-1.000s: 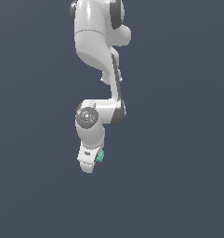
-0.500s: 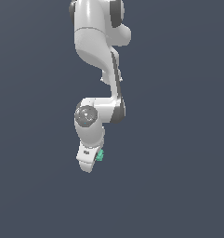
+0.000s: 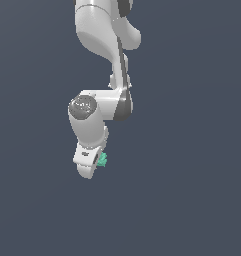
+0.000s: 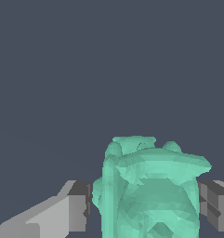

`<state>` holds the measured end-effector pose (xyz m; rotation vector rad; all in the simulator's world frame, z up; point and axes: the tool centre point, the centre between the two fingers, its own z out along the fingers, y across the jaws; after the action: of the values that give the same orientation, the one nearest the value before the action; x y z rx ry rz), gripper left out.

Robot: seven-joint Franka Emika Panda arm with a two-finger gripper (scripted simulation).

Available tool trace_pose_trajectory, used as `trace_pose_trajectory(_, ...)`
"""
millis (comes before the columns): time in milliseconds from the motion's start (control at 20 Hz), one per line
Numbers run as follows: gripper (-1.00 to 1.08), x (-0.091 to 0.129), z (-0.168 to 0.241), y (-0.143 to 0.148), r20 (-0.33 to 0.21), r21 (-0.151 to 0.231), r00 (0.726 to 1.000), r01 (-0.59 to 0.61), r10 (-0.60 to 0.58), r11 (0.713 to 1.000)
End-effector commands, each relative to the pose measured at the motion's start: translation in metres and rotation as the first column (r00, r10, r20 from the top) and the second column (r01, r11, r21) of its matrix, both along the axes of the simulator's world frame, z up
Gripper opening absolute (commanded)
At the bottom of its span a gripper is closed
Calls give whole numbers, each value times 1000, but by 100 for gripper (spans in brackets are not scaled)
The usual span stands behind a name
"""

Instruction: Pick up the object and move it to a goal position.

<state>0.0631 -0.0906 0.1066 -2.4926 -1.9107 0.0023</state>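
The object (image 4: 148, 190) is a teal-green lumpy, faceted block that fills the space between my two grey fingers (image 4: 71, 211) in the wrist view. Both pads press against its sides, so my gripper (image 4: 146, 204) is shut on it. In the exterior view only a small teal corner of the object (image 3: 102, 160) sticks out beside the white gripper (image 3: 91, 162), which hangs at the low end of the bent white arm. The fingers themselves are hidden by the hand in that view.
The white arm (image 3: 104, 50) comes down from the top of the exterior view and folds at a grey-capped joint (image 3: 83, 106). Around it there is only a plain dark blue-grey background (image 3: 192, 150).
The arm and gripper have shifted slightly toward the exterior view's left, with the object still held. The grip looks the same.
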Motion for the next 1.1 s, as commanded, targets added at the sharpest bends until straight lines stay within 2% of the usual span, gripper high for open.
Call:
trace_pose_trajectory(0,-100,-3,25,-7,1,-1,1000,0,0,1000)
trace_pose_trajectory(800,-100,-22,209,-55,2,1,1000,-1,1,1000)
trace_pose_trajectory(1050,-100,-26,254,-68,2,1,1000,-1,1,1000)
